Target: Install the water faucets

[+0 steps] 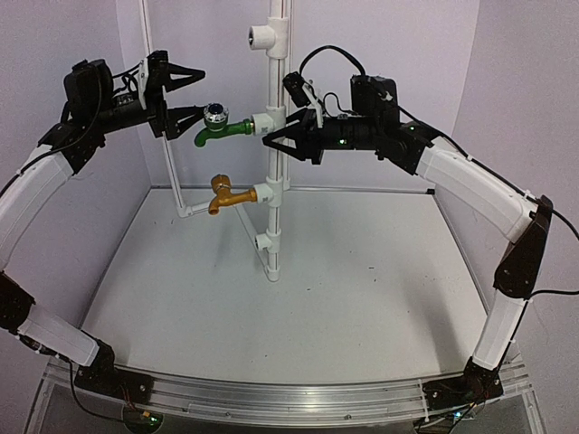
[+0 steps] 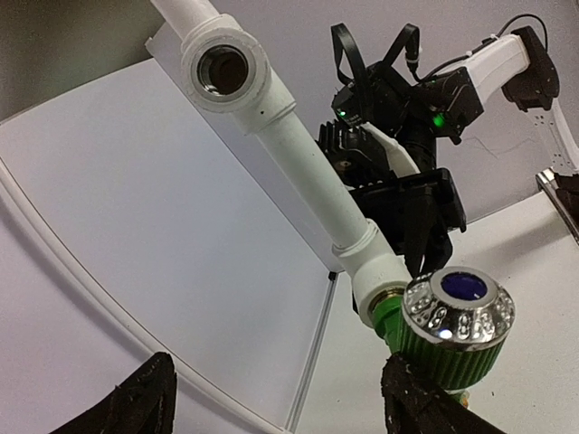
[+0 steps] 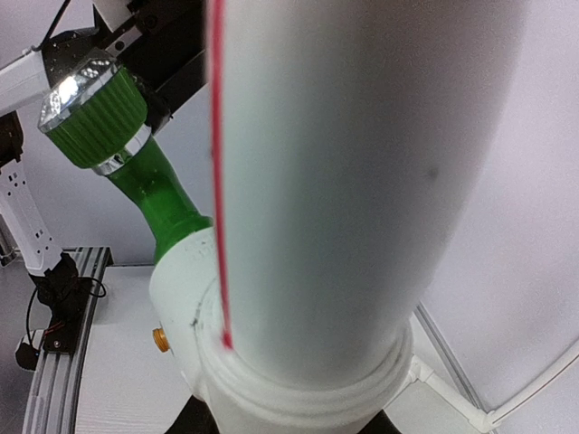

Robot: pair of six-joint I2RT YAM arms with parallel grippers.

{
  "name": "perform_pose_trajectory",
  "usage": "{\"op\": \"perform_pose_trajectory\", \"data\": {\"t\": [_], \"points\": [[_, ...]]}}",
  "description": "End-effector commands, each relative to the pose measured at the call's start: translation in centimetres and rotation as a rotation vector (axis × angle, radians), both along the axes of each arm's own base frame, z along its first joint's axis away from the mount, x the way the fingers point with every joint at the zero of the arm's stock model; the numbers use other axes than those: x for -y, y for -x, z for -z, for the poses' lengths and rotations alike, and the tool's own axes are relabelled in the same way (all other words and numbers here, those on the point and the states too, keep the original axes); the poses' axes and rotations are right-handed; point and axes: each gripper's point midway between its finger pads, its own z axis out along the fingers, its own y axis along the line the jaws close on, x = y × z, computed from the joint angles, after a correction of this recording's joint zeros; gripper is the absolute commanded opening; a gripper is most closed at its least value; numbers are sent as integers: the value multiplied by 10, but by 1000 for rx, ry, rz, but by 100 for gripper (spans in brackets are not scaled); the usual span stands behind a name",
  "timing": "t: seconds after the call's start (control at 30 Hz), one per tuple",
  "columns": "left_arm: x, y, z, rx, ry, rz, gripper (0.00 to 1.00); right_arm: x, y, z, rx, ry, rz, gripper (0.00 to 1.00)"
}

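Note:
The green faucet [image 1: 222,129] sits screwed into a white T-fitting [image 1: 265,122] on the upright white pipe [image 1: 274,226], spout down. The brass faucet [image 1: 226,193] sits in the fitting below it. My left gripper [image 1: 187,95] is open just left of the green faucet. In the left wrist view its chrome-capped handle [image 2: 457,312] lies beside my right-hand finger [image 2: 416,407]; whether they touch is unclear. My right gripper [image 1: 282,132] is closed around the green faucet's T-fitting [image 3: 298,380] from the right. The green faucet also shows in the right wrist view [image 3: 136,172].
An open T-fitting [image 1: 261,36] sits at the top of the pipe and another [image 1: 264,242] lower down. A thin white tube [image 1: 172,163] runs down the back left corner. White walls enclose the table [image 1: 362,289].

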Motion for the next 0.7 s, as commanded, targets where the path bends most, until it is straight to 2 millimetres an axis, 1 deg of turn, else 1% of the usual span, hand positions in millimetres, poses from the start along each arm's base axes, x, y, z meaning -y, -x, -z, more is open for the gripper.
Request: {"op": "perform_pose_trajectory", "data": {"t": [0.0,0.07,0.37,0.53,0.67], "points": [[0,25,-16,50,-17,54,79,1,7,-12,44,-8,-11,0],[2,31,-13,42,-34,70,79,1,6,-13,41,-10,-8,0],[11,45,-5,28,-77,112,81,-1,1,-14,34,-15,6,0],[22,58,3,-14,-128,149,83,-2,-4,-13,31,-14,30,0],[23,58,10,-29,-141,134,83,-3,-6,-13,29,-17,31,0]]}}
